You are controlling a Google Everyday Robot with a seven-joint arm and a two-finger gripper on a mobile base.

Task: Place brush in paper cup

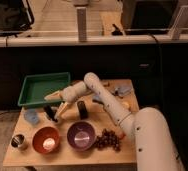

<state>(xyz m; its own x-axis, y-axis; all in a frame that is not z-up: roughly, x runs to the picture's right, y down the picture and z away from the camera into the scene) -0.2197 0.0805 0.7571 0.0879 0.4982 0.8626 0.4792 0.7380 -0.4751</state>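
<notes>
The arm reaches from the right across the wooden bench point(94, 156), and its tool point(52, 107) hangs low over the left half, just in front of the green tray point(43, 88). The tool stands wide: one pale finger point(52, 96) points left along the tray's front edge, while the other slants down and to the left toward the bench top. The brush point(49, 113), a slim black thing leaning a little, sits on the bench in the gap below the upper finger and just left of the lower one; whether that finger touches it cannot be told, and nothing is clamped. Just to the left of the brush is a pale blue cup point(31, 116). To the right of the tool, near but apart, a thicker black oblong thing point(82, 109) stands upright. Along the front of the bench, from left to right, are a shiny metal cup point(19, 141), an orange bowl point(46, 139), a purple bowl point(81, 136) and a bunch of dark grapes point(107, 140).
</notes>
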